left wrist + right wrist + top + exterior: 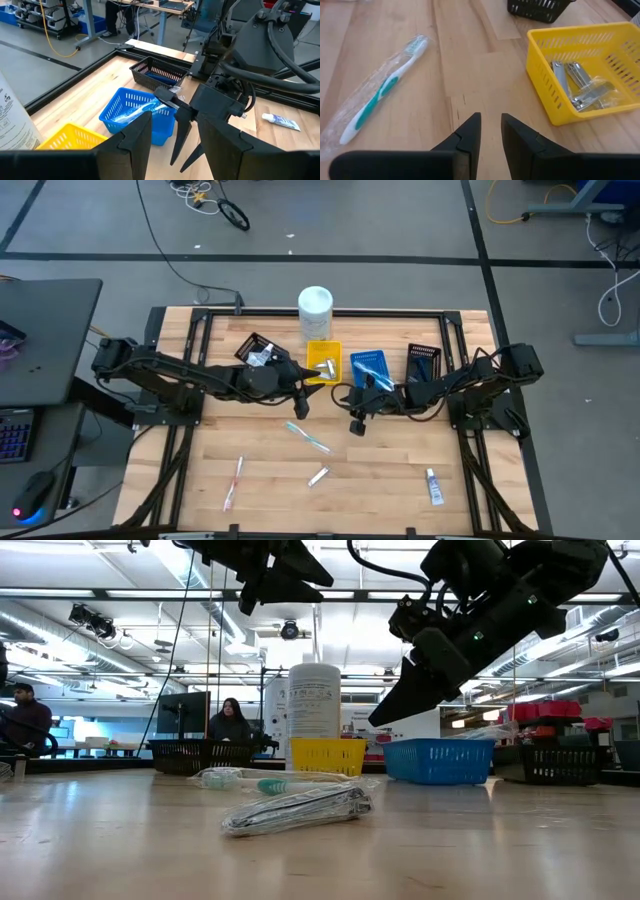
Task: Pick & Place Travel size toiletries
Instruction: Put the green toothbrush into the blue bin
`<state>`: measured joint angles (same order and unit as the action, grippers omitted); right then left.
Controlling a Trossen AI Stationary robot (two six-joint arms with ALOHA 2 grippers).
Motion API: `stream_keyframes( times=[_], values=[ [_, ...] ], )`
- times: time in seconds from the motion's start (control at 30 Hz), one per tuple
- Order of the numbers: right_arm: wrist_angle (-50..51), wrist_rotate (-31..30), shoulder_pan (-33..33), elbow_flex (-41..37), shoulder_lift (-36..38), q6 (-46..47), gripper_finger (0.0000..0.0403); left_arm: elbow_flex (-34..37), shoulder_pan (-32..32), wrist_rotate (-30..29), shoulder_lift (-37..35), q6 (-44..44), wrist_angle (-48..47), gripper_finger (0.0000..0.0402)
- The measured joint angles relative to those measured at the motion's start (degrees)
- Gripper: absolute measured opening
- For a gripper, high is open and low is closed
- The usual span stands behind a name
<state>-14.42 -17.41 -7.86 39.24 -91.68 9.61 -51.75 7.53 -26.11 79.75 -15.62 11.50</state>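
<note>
The table (395, 30) is pale wood planking, smooth and matt. At its 12 o'clock edge the yellow basket (620, 45) is glossy slotted plastic holding shiny metal clippers (580, 85). A toothbrush (385, 90) lies sealed in clear, crinkly film (faintly glossy). Both grippers' fingers (470, 135) look matt black.

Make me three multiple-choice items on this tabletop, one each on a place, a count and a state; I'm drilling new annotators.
1. Where is the wrapped teal toothbrush?
A. in the blue basket
B. on the bare table
C. in the yellow basket

2. How many colours of basket are on the table?
A. one
B. two
C. three

3. What is in the right gripper?
A. nothing
B. a tube
C. a toothbrush

Answers:
1 B, it lies on the wood in front of the baskets.
2 C, yellow, blue and black show.
3 A, the right wrist view shows bare table in the gap between its fingers.
</note>
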Motion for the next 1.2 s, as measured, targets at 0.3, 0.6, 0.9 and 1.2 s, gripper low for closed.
stream_keyframes(
  times=[0.3, 0.6, 0.9, 1.2],
  values=[
    [0.0, 0.0, 0.0, 0.0, 0.0, 0.0, 0.0085, 0.0, 0.0, 0.0, 0.0, 1.6, 0.0, 0.0169],
    [0.0, 0.0, 0.0, 0.0, 0.0, -3.4, 0.0085, 0.0, 0.0, 0.0, 0.0, 1.1, 0.0, 0.0169],
    [0.0, 0.0, 0.0, 0.0, 0.0, -3.4, 0.0085, 0.0, -0.2, 0.0, 0.0, 1.6, 0.0, 0.0169],
    [-1.5, 3.4, 0.0, 0.0, 0.0, -3.4, 0.0085, 0.0, 1.7, 4.8, -1.1, 4.4, -6.1, 0.0169]
  ],
)
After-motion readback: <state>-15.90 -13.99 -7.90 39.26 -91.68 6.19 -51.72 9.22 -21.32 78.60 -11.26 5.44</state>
